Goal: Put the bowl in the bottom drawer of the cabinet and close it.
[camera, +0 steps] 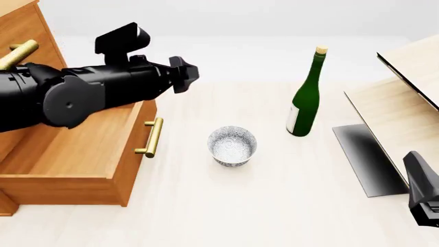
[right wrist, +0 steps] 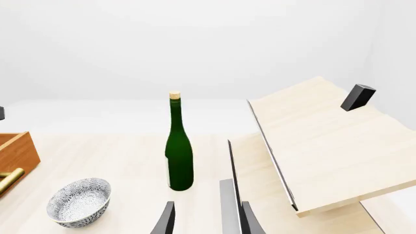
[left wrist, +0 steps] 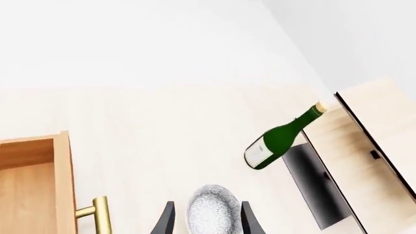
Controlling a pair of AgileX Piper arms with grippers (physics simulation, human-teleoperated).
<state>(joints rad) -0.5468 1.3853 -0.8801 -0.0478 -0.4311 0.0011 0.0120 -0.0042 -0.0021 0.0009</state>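
Bowl (camera: 233, 146) upright on table (camera: 274, 206) – beside open bottom drawer (camera: 89, 154); both grippers (left (left wrist: 206, 222), right (right wrist: 206, 219)) spread, empty.

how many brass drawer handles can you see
2. One handle is on the pulled-out bottom drawer; another handle shows on the cabinet above the left arm. More may be hidden.
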